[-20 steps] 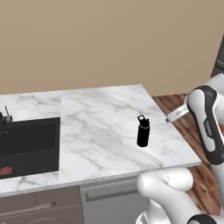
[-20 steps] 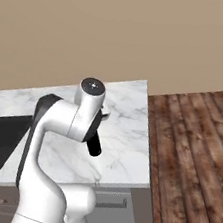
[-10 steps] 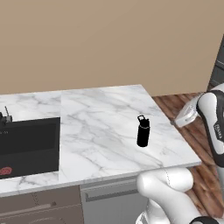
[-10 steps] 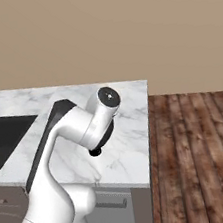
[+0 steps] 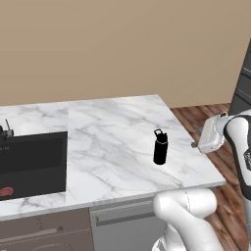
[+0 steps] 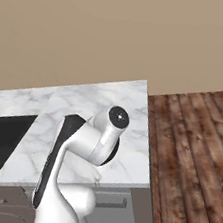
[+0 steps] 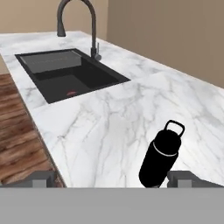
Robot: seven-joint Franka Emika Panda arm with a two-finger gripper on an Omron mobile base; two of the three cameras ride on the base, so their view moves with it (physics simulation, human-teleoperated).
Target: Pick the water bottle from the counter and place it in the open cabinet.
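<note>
End effector (image 7: 111, 178) spread wide, empty, at my hand view's bottom edge | water bottle (image 7: 160, 156) upright lower right, on the bench (image 7: 109, 127) | risk: a fingertip clips the slim, smooth black cylinder and topples it | veined white marble; matte black sink (image 7: 70, 74) upper left.

The left base view looks forward and down from behind the arm's left side, taking in the counter (image 5: 112, 142), the sink (image 5: 32, 159) at its left and the water bottle (image 5: 160, 147) near its right end. The right base view looks over the same counter (image 6: 128, 111) from the other side, with the wooden floor (image 6: 201, 155) beyond its end. The hand view sits low and close to the bottle (image 7: 159, 155), facing along the counter toward the sink (image 7: 70, 74) and faucet (image 7: 78, 24).
</note>
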